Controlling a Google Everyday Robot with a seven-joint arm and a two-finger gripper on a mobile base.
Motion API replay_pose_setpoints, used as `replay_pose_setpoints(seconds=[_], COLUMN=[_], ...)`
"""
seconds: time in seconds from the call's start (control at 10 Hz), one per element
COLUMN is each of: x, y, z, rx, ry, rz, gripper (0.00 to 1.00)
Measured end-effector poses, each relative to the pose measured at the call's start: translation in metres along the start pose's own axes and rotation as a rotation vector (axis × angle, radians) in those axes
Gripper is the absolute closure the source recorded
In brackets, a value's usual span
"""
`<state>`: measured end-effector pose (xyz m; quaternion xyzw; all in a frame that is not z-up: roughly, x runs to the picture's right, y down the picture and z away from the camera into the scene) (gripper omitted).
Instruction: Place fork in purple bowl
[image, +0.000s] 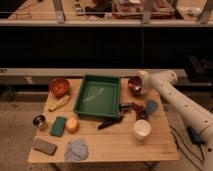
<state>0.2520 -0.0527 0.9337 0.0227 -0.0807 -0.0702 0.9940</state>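
Observation:
The purple bowl (130, 84) stands at the table's back right, right of the green tray (80, 105). My gripper (137, 86) is at the end of the white arm (170, 92), which reaches in from the right, and it hangs right over the bowl and covers part of it. I cannot make out the cream fork; it may be hidden at the gripper or inside the bowl. A pale slim utensil (98, 93) lies inside the tray.
An orange bowl (59, 86) and a banana (59, 103) are at the left. A black-handled utensil (110, 122), a dark cluster (129, 107), a blue item (150, 106) and a white cup (142, 128) lie in front of the purple bowl. A green sponge (58, 126), an orange fruit (72, 125) and a grey cloth (76, 149) are front left.

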Motion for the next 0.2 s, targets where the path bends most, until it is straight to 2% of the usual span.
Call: replay_pose_setpoints(seconds=[0.2], x=[-0.001], y=[-0.022], z=[-0.023], rx=[-0.001], ry=[-0.001], rz=[0.001], gripper=[0.20])
